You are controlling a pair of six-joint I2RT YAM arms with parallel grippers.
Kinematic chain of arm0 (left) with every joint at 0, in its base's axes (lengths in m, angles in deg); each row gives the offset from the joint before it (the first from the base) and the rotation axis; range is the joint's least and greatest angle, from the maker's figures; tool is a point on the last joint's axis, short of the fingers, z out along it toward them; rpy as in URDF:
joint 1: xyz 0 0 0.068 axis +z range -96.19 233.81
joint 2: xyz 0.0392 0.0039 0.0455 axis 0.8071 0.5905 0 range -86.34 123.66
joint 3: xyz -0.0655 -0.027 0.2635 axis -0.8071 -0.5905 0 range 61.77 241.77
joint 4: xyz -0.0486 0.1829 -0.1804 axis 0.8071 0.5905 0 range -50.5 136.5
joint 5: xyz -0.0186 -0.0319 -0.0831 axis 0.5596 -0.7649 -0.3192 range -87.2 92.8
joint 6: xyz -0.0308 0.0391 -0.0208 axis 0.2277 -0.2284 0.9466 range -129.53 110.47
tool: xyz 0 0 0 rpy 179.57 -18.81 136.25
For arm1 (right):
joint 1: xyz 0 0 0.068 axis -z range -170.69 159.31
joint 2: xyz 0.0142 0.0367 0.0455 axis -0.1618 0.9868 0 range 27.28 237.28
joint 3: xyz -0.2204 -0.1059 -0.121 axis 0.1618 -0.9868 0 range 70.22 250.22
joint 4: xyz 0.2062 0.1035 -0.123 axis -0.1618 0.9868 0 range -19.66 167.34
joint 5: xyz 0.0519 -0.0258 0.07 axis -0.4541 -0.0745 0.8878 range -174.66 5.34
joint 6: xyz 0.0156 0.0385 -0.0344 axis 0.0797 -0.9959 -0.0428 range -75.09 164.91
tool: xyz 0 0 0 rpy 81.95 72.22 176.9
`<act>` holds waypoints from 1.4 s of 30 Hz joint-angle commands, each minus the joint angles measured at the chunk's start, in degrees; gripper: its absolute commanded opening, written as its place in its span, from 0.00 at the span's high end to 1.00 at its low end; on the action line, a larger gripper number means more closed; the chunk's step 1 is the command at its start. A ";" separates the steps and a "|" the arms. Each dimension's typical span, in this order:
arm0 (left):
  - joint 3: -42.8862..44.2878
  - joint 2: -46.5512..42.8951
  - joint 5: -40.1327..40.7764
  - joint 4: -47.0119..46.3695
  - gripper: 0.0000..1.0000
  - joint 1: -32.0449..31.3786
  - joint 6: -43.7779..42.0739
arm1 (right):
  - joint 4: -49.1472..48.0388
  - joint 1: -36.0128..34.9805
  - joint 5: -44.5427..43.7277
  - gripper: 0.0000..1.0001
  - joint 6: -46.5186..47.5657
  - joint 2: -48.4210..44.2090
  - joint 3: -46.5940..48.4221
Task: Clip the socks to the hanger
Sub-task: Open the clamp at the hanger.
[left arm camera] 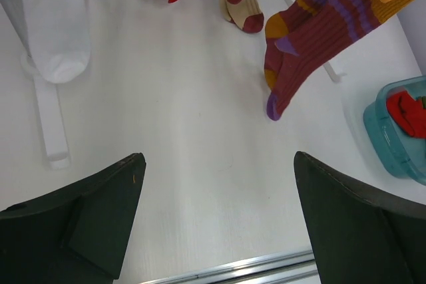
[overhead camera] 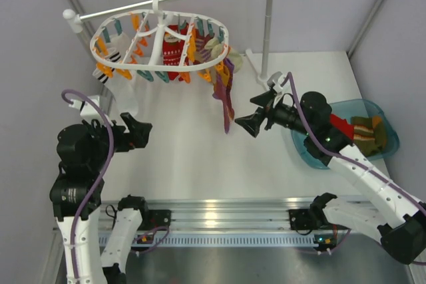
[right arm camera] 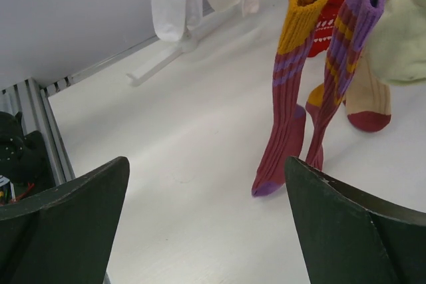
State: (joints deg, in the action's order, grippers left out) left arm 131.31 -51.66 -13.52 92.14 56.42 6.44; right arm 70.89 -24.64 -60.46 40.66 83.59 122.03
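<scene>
left hand spread wide, empty; right hand spread wide, empty; socks in tub

1. The left end effector sits at the left and points right toward the middle, its arm folded upright above its base.
2. Its fingers stand wide apart, with nothing between them.
3. The right end effector reaches in from the right and points left, its arm stretched diagonally from its base.
4. Its fingers are likewise spread wide, gripping nothing.
</scene>
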 commanded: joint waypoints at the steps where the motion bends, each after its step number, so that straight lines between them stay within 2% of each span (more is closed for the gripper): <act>1: 2.62 -0.74 4.17 -3.77 0.02 0.11 1.70 | -3.37 -1.55 1.02 0.02 1.08 -0.59 0.83; 4: 2.45 -1.63 5.85 -6.75 0.03 0.11 1.00 | -0.74 -1.55 1.02 0.02 2.31 -0.77 0.75; 6: 1.57 -2.77 6.64 -11.21 0.08 0.20 1.26 | 0.85 -1.55 0.84 0.02 3.28 -1.99 -0.83; 12: -0.45 -1.28 12.62 -19.85 0.21 0.20 9.42 | 1.64 -1.64 1.37 0.00 3.81 -6.12 -4.61; 18: -6.60 0.56 6.04 -38.03 0.31 0.11 14.79 | -0.20 -2.08 5.41 0.02 3.72 -4.47 -3.56; 20: -7.40 2.67 5.24 -41.72 0.38 0.11 16.11 | -0.29 -2.78 5.85 0.04 3.81 -2.63 -2.77; 22: -7.31 4.95 6.20 -42.79 0.41 0.20 16.73 | -2.31 -4.53 5.77 0.05 3.81 -1.21 -1.02; 29: -7.67 10.05 6.91 -48.77 0.42 0.20 16.29 | -3.46 -11.30 6.20 0.07 5.66 5.90 6.01; 42: -8.72 13.75 5.95 -51.32 0.52 0.20 13.74 | -8.20 -16.32 7.61 0.09 2.49 12.50 11.64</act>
State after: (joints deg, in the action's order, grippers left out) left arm 123.14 -37.70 -6.83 45.87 56.42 21.52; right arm 66.57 -39.57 -54.34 44.18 95.29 130.03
